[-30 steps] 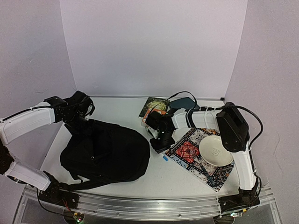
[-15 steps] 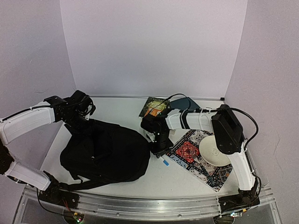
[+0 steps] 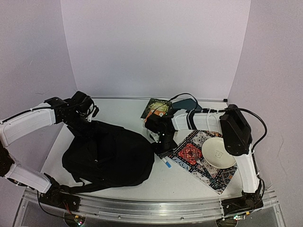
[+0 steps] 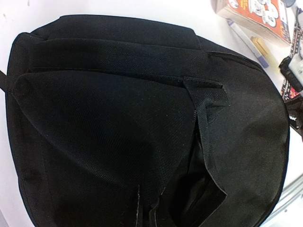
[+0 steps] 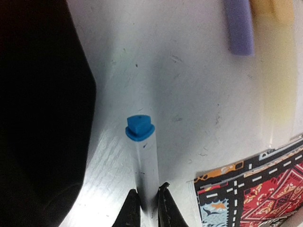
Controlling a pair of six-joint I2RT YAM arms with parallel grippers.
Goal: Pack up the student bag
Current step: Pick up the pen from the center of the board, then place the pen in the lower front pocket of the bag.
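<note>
The student bag [image 3: 106,156], a big black backpack, lies on the left of the table and fills the left wrist view [image 4: 118,118], an open slit showing in its fabric [image 4: 199,189]. At the bag's back edge my left gripper [image 3: 86,124] is shut, and fabric folds run into it at the bottom of the wrist view. Just right of the bag, my right gripper [image 3: 163,150] [image 5: 147,208] is shut on a white marker with a blue cap [image 5: 144,156] [image 3: 166,162]. The marker points away from the fingers, low over the table.
A patterned placemat [image 3: 196,158] [image 5: 265,189] carries a white plate [image 3: 218,152] on the right. A teal pouch [image 3: 185,105] and a dark book [image 3: 156,108] sit at the back. A purple marker [image 5: 239,23], a yellow marker [image 5: 274,9] and a printed box [image 4: 258,16] lie nearby.
My right gripper opened a little and closed again round the white marker, shifting slightly toward the bag. The left arm has stayed where it was.
</note>
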